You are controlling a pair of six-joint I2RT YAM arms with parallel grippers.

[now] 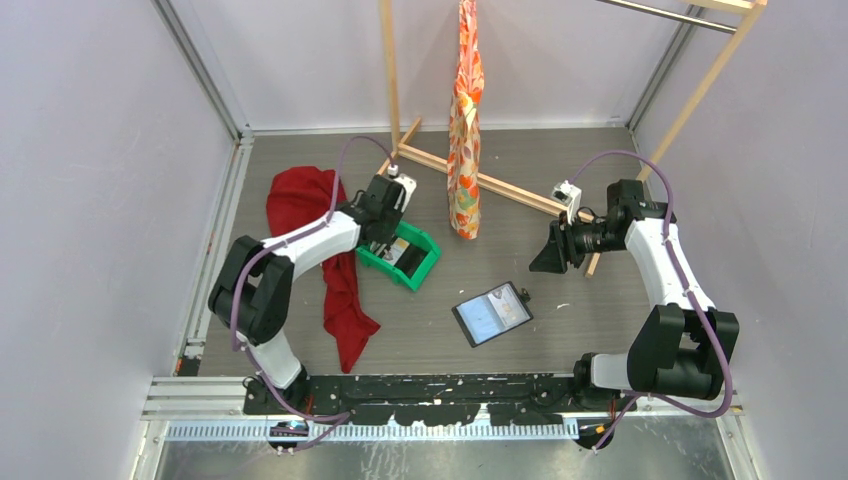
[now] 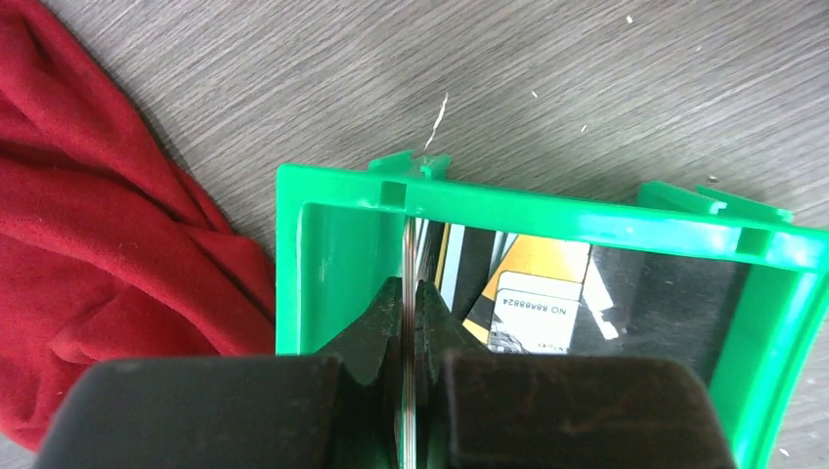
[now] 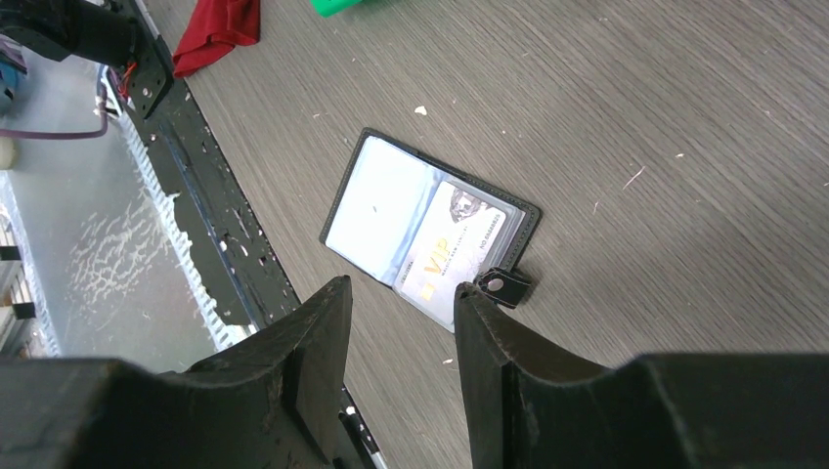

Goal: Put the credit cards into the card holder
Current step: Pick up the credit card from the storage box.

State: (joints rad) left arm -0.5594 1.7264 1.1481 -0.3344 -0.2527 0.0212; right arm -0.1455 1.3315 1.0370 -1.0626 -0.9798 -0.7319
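Note:
The card holder (image 1: 492, 313) lies open on the table between the arms, showing its pale lining. In the right wrist view the card holder (image 3: 430, 230) has a whitish card marked VIP (image 3: 458, 252) in one pocket, and its snap tab (image 3: 503, 285) sticks out. My right gripper (image 1: 545, 256) hovers open and empty above it, jaws apart (image 3: 399, 289). My left gripper (image 1: 388, 243) is down inside the green tray (image 1: 425, 265). It is shut on a thin credit card seen edge-on (image 2: 408, 254). Further credit cards, orange-yellow (image 2: 543, 259) and dark, lie in the tray (image 2: 587, 221).
A red cloth (image 1: 325, 250) lies left of the tray and touches it (image 2: 88, 234). A wooden rack (image 1: 500, 185) with a hanging orange patterned cloth (image 1: 465, 130) stands at the back. A black rail (image 1: 450, 392) runs along the near table edge.

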